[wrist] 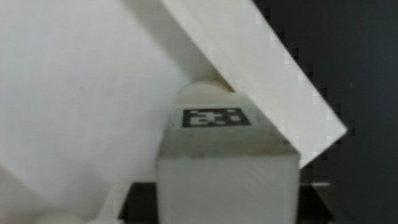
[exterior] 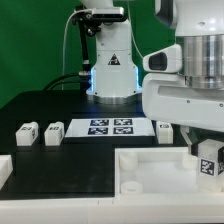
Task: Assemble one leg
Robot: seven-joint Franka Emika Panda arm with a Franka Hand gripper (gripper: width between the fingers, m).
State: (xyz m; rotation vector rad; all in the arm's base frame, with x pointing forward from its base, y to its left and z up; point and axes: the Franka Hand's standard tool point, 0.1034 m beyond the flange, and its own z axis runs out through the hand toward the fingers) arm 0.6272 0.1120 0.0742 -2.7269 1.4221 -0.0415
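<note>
**Leg held over the tray part at the exterior view's right**

The leg, a small white plastic rectangular block with a black-and-white square tag on its face, sat at the exterior view's right, directly under the arm's two-finger gripper. You could see a finger beside the block, so the claw was pinching the leg. The block hung over the right end of the large white tray-like part with its raised rim; whether it touched the tray's surface you could not tell from either view.

In the wrist view the leg stood lengthwise in the middle of the frame, its tag facing the camera, and a slanted white edge of the tray part crossed close in front of it, pressing near the block's far end. That white panel blocked much of the view beyond.

Around it, you had three more small white tagged blocks: two side by side at the exterior view's left on the black table, and one just behind the gripper, near the marker board. The marker board lay flat between those blocks, in front of the robot's base. The arm's bulky white wrist hid the table's far right corner from you.
</note>
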